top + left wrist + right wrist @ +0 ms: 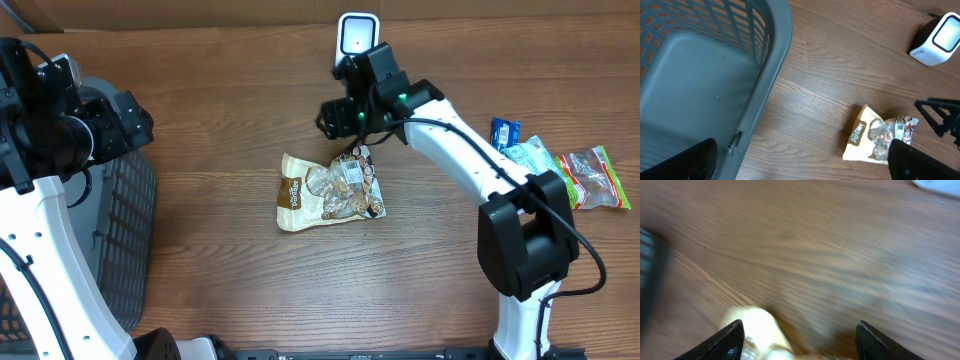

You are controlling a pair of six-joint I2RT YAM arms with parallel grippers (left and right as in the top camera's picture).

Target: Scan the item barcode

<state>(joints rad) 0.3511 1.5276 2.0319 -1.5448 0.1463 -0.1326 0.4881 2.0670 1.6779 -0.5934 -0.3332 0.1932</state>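
The item, a cream and brown snack bag (330, 190), lies flat on the wooden table, its clear window and printed label facing up. My right gripper (348, 140) hovers just above the bag's far right corner. In the right wrist view that gripper (800, 342) is open, its fingers (727, 342) spread wide, with the blurred bag (760, 330) below them and nothing gripped. The white barcode scanner (357, 35) stands at the back, beyond the right arm. My left gripper (800, 167) is open over the basket's edge, far left of the bag (875, 137).
A grey plastic basket (130, 220) fills the left side, also seen as the basket (700, 75) under the left wrist. At the far right lie a blue packet (505, 130), a pale packet (530, 155) and a clear bag with red and green print (595, 178).
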